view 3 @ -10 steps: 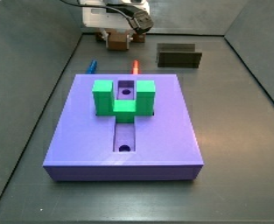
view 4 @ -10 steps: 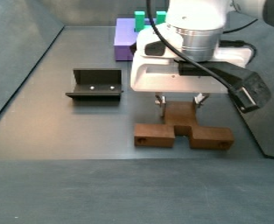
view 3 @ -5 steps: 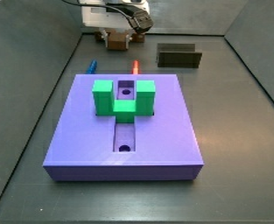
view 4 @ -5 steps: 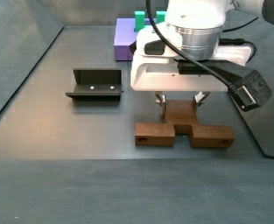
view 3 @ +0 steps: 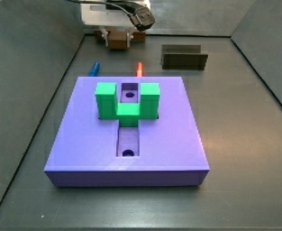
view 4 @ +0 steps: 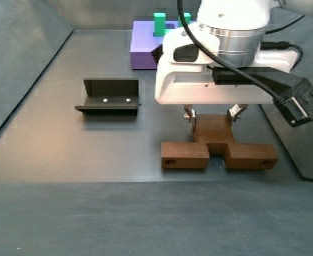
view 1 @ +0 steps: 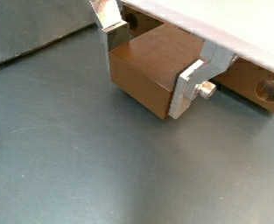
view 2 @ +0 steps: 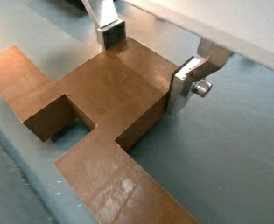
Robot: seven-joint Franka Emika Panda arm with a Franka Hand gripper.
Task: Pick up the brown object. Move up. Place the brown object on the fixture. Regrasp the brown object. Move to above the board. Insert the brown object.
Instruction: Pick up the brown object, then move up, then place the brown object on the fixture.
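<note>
One brown object (view 4: pixel 215 152) between gripper (view 4: pixel 212 116) fingers

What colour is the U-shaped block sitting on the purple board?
Bright green. The U-shaped block shows best in a side view, on the lavender-purple board, far from the gripper.

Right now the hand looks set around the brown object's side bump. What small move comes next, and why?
Probably a short straight lift. The hand sits low over the brown object, and both wrist views show its fingers pressed against the bump's sides. The piece appears to hang just off the floor, away from the fixture.
</note>
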